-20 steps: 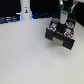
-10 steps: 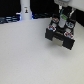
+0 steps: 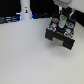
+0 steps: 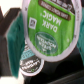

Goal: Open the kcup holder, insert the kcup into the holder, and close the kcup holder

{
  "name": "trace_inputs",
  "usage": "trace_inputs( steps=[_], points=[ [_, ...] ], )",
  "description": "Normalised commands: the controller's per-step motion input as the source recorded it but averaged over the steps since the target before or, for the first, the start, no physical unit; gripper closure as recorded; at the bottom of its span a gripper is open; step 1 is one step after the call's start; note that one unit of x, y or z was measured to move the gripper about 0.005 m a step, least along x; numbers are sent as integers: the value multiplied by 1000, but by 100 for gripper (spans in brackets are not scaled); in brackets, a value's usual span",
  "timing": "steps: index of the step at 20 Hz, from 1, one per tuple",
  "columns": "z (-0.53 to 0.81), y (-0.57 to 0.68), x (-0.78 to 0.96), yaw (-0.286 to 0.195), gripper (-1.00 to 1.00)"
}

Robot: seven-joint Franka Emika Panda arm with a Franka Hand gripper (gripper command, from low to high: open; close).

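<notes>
— Where does the kcup (image 4: 46, 27) sit? 
— Between the gripper's fingers, filling the wrist view, its green foil lid reading "DARK MAGIC" tilted across the frame.

— And the kcup holder (image 3: 61, 34)? 
— Directly below the fingers, toward the exterior view's right: a black boxy unit, its drawer pulled open, other pods (image 4: 31, 65) resting in dark compartments just beneath the held one.

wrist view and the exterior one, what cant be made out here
- Gripper: in the exterior view it is tiny and blurred above the holder, so whether the fingers are open or shut cannot be told. In the wrist view the kcup fills the frame but teal finger pads can be made out at its sides.
- Holder interior: hidden by the kcup in the wrist view; too small in the exterior view.
- Kcup rim: cut off by the wrist view's edge.
- White robot arm base: cut off by the exterior view's top edge.
</notes>
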Motion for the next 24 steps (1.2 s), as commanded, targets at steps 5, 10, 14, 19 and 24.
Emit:
trace_inputs(
  steps=[5,10,14,19,24],
  points=[
    [-96,-22,51,0,100],
    [-195,-23,4,7,100],
    [30,-80,128,2,100],
    [147,-58,298,-4,100],
    [-249,-9,20,22,100]
  ],
)
